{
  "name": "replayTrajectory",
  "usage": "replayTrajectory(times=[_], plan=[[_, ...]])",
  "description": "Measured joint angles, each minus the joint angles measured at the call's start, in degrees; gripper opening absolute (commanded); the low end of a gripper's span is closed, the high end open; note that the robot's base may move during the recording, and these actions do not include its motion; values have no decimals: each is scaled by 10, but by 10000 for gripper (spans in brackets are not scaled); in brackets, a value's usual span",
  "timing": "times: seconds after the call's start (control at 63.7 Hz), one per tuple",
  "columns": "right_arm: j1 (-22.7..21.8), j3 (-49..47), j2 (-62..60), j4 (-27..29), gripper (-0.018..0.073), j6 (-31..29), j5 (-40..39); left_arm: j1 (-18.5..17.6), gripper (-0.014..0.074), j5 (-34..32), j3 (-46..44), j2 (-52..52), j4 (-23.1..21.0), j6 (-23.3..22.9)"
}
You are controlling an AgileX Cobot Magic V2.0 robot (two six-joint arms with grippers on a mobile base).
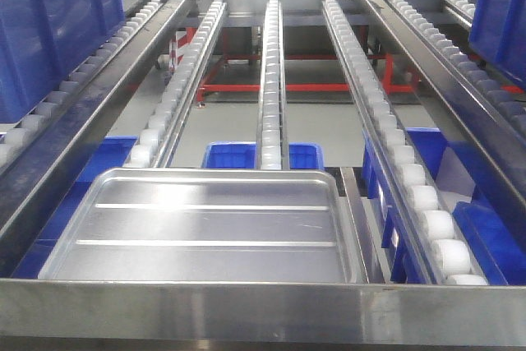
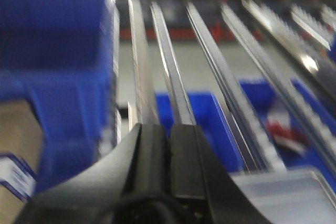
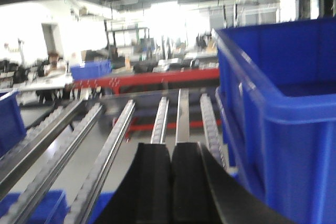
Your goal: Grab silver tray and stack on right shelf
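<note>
Left wrist-mounted view: the left gripper has its two black pads pressed flat together with nothing between them. The right gripper looks the same, closed on nothing. Neither touches the silver tray, which lies flat at the near end of the roller rack, close behind the front bar; only a corner of it shows beside the left pads.

I judge the approach to the grasp is the step in hand. Both jaws should open before they descend, then take the raised rim at opposite short ends. The tray should come up level and clear the front bar before it swings toward the right shelf.

A blue crate stands just beside the right gripper; what shows of its inside is bare wall. Another blue crate sits on the left rails. Blue bins lie below the rack; one holds something red and white, too blurred to name.
</note>
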Motion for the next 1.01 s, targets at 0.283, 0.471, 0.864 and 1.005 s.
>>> replayTrajectory(times=[0.283,0.471,0.864,1.005], plan=[[152,-52,156,0,438,1,50,-119,221,-7,-5,181,-20,0],[293,-71,285,0,471,2,55,-152,403,-22,-5,255,-46,0],[375,-174,534,52,469,2,135,-152,388,12,-62,343,-91,5],[374,-251,592,60,466,23,239,-152,388,100,-129,408,-91,-3]])
